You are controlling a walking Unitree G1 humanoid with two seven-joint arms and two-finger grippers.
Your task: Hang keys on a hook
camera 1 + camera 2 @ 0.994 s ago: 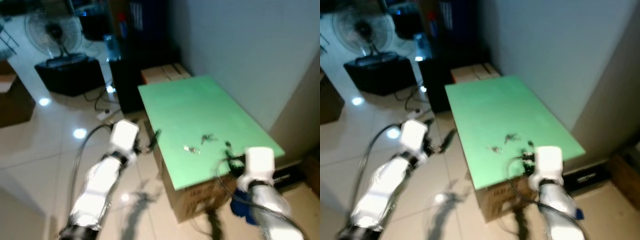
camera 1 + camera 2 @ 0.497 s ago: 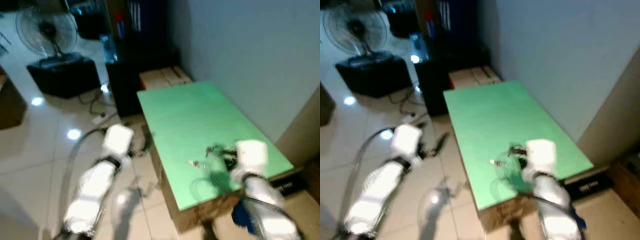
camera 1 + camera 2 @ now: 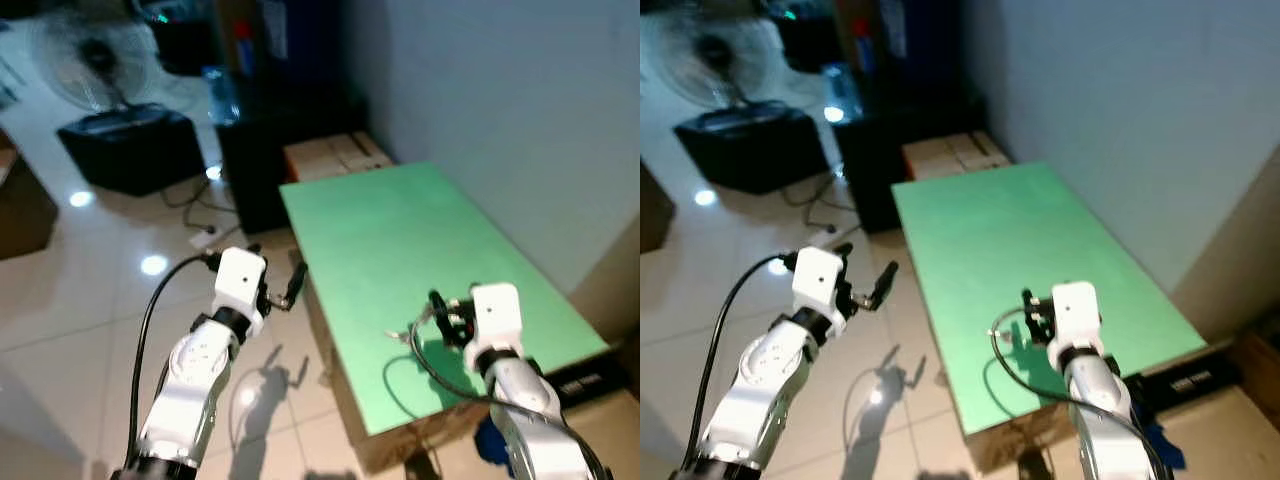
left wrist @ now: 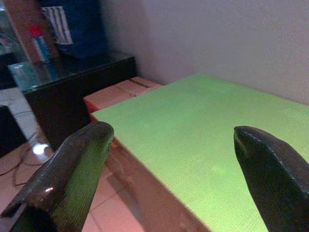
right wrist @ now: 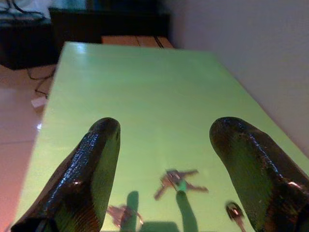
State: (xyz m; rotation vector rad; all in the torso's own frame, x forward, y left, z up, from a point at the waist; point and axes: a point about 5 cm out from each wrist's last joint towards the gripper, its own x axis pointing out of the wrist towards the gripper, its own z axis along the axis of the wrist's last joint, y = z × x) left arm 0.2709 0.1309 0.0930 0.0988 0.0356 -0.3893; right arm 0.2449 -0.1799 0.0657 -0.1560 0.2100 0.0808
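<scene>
- Your right gripper [image 5: 164, 159]: black fingers spread apart, nothing between them, hovering well above the flat green tabletop [image 3: 400, 230].
- Small bunch of metal keys [image 5: 176, 180]: lying on that green surface just beyond your right fingers; two more small metal pieces lie near it.
- Your left gripper [image 4: 169, 159]: fingers wide apart, empty, held over the tiled floor [image 3: 90, 290] beside the table's edge.
- Writing: none legible.

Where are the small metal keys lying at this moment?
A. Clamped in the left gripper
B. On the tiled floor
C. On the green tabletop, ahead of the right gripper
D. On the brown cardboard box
C: the small metal keys lie loose on the green tabletop, ahead of the open right gripper.
</scene>
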